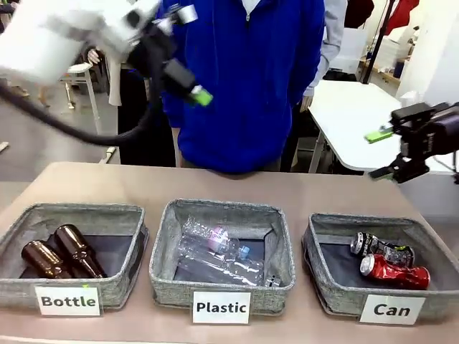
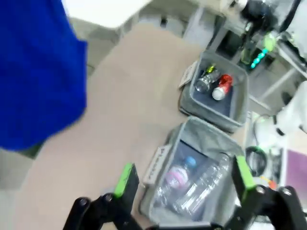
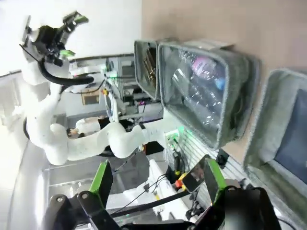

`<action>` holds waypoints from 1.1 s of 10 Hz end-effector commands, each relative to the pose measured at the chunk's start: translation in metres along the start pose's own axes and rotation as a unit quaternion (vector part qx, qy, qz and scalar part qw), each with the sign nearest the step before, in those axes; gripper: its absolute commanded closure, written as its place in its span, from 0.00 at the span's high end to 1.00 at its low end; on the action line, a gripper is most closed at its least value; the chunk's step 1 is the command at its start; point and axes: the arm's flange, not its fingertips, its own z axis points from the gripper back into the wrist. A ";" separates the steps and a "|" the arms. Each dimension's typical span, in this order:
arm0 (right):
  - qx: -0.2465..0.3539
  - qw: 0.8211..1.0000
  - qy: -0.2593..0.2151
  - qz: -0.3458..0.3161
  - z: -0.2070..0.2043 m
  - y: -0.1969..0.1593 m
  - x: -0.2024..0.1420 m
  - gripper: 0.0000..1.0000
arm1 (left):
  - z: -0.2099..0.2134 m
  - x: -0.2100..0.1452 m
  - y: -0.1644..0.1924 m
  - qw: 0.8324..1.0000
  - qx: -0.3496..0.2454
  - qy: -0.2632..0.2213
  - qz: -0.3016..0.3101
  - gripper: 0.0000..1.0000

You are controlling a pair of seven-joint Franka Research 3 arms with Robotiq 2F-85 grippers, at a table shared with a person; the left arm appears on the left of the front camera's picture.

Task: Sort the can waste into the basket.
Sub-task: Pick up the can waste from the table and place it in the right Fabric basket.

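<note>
The front camera is sitting low at the robot's edge of the tan table (image 1: 237, 193), facing across it. The left wrist camera is looking down from high up, the right one is rolled sideways (table standing upright); all three are sharing the grey fabric basket of clear plastic bottles (image 1: 280, 247) (image 2: 194, 132) (image 3: 252, 72).

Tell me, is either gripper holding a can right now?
No. The left gripper and right gripper are open and empty; both cans lie in the Can basket.
</note>
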 end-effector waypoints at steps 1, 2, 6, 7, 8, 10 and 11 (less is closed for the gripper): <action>0.067 0.997 0.012 -0.039 -0.027 0.006 0.007 1.00 | 0.070 -0.171 -0.036 0.996 -0.014 -0.077 0.040 1.00; 0.111 0.992 0.013 -0.056 -0.037 0.005 0.010 1.00 | 0.088 -0.201 -0.026 0.990 -0.041 -0.111 0.070 1.00; 0.166 0.982 -0.013 -0.091 -0.030 -0.016 0.015 1.00 | 0.109 -0.275 -0.007 0.966 -0.111 -0.192 0.129 1.00; 0.164 0.982 -0.024 -0.090 -0.029 -0.020 0.014 1.00 | 0.112 -0.279 -0.004 0.963 -0.108 -0.218 0.112 1.00; 0.146 0.985 -0.041 -0.084 -0.027 -0.023 0.013 1.00 | 0.112 -0.279 -0.003 0.959 -0.106 -0.248 0.086 1.00; 0.157 0.984 -0.005 -0.079 -0.029 -0.021 0.016 1.00 | 0.113 -0.289 -0.013 0.966 -0.104 -0.191 0.139 1.00; 0.157 0.984 -0.005 -0.079 -0.029 -0.021 0.016 1.00 | 0.113 -0.289 -0.013 0.966 -0.104 -0.191 0.139 1.00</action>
